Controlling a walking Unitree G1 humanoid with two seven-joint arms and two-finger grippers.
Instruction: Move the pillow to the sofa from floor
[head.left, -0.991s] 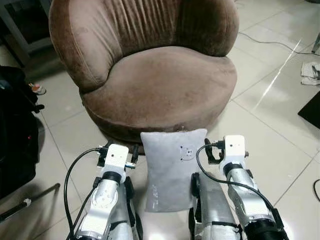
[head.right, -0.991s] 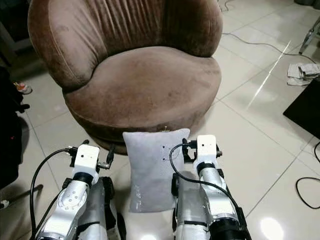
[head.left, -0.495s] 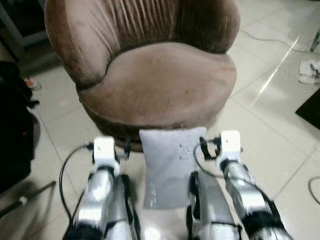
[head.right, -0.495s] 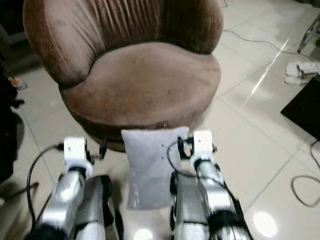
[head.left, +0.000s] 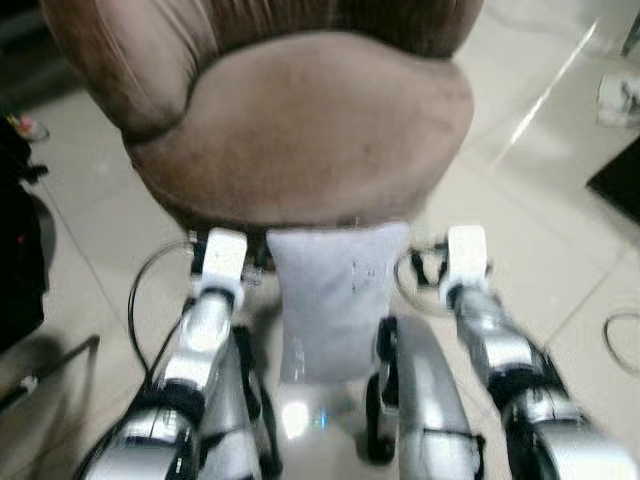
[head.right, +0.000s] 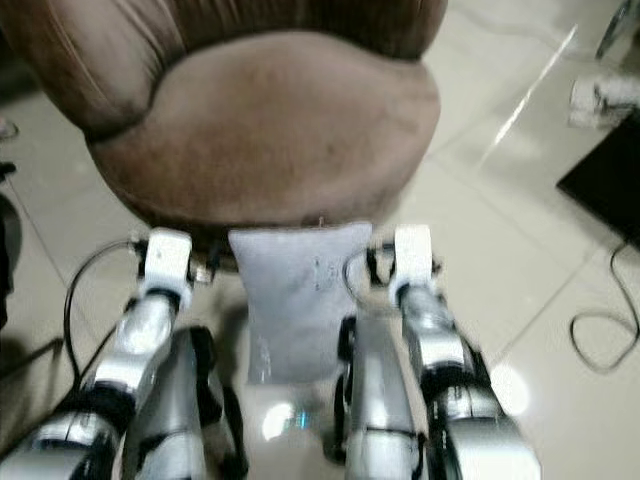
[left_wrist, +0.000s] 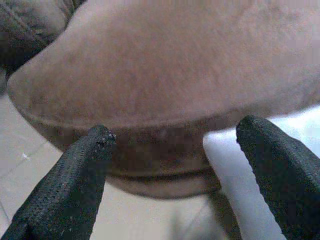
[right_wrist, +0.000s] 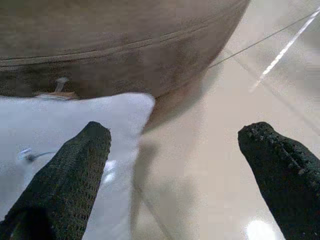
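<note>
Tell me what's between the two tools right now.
The grey pillow lies on the floor between the left tool and the right tool, its far end against the brown sofa, in both eye views.

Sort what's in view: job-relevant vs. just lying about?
Job:
- grey pillow on the floor, against the seat's front
- brown round sofa chair
- left gripper, open, left of the pillow
- right gripper, open, at the pillow's right corner

Lying about:
- cable loop on the tiles
- crumpled cloth
- black mat
</note>
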